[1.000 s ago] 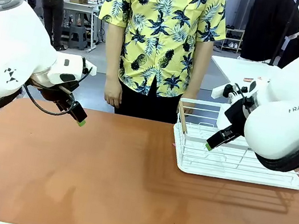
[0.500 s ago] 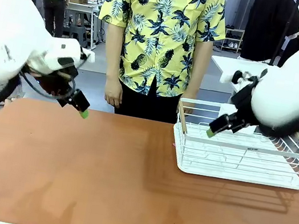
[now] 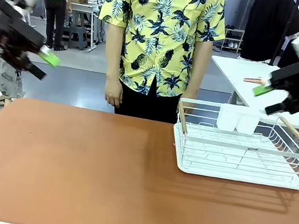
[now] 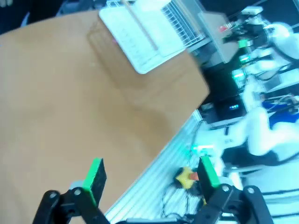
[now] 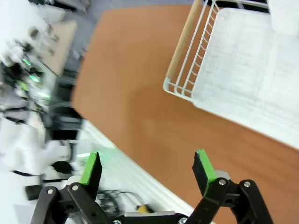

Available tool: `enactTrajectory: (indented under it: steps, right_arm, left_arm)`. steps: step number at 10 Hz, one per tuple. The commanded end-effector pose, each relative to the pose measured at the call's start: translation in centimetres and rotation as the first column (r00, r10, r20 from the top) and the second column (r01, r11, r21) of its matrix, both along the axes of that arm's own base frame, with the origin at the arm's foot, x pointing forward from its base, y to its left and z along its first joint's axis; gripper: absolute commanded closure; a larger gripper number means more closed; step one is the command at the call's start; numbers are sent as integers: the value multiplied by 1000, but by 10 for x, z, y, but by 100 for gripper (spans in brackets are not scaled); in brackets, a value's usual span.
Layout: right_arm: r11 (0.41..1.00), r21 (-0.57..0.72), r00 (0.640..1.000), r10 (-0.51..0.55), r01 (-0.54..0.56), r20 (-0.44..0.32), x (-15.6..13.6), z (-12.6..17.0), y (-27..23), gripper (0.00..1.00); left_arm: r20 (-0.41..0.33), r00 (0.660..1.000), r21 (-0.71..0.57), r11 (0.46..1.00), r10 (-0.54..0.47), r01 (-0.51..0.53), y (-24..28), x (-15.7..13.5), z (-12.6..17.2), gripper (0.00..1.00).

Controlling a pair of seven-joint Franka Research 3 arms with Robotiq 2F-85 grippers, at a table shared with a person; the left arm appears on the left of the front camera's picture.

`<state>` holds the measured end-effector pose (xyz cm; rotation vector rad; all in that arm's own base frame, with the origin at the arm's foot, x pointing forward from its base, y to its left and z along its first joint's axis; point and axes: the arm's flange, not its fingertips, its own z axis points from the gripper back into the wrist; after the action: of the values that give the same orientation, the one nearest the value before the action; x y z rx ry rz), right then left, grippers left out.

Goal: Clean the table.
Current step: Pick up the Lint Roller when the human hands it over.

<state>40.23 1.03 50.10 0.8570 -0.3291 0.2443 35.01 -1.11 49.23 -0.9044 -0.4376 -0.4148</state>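
Above the left end of the reddish-brown table (image 3: 97,178), the left gripper (image 3: 43,65) hangs in the air with its green-padded fingers spread wide and nothing between them. Its own wrist camera shows the left gripper (image 4: 152,170) over the table's (image 4: 70,93) near edge, the jaws fully apart and touching nothing. Opposite, the right gripper (image 3: 268,100) is raised above the near part of the table, on the near side of a white wire dish rack (image 3: 231,176). Its jaws also stand wide and empty. From the right wrist camera, the right gripper (image 5: 147,165) looks down on the table (image 5: 140,93) and the rack's (image 5: 187,88) rim, where a wooden handle (image 5: 184,39) runs along one end.

The table spans the foreground of the front view, its top bare apart from the rack at its right side. Two white containers (image 3: 238,119) stand at the rack's far end. A person in a yellow pineapple-print shirt (image 3: 163,33) stands at the far edge, one hand (image 3: 112,94) hanging loose and the other by the rack's corner. Behind the rack is a smaller white-topped table (image 3: 244,68).
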Motion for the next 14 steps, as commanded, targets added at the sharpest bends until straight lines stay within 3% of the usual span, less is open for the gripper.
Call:
enactTrajectory:
  steps: [1,2,4,7,10,11,12,14]
  right_arm:
    - [979,205,990,6,22,-138,7,-2,-51,0]
    - [959,281,985,16,34,-173,7,-2,-83,0]
    - [938,329,986,-62,111,-156,-3,2,-132,0]
    - [901,378,972,-159,214,-172,-20,-1,-192,0]
    - [885,381,959,-205,267,-194,-22,-16,-221,0]
    - [887,368,958,-225,278,-180,-21,-20,-219,0]
    - [885,365,950,-218,289,-223,-27,-17,-222,0]
    - [885,365,950,-218,289,-223,-27,-17,-222,0]
  left_arm:
    - [-75,997,-141,990,-17,6,52,-11,-6,0]
    - [-104,994,-198,979,21,-41,81,-18,-7,0]
    - [-157,986,-267,959,54,-95,131,-34,-10,0]
    - [-167,978,-320,932,123,-172,185,-59,-16,0]
    - [-186,970,-314,926,155,-208,194,-62,-10,0]
    - [-208,972,-314,934,109,-172,189,-60,-7,0]
    - [-200,966,-305,926,165,-221,197,-66,-19,0]
    - [-200,966,-305,926,165,-221,197,-66,-19,0]
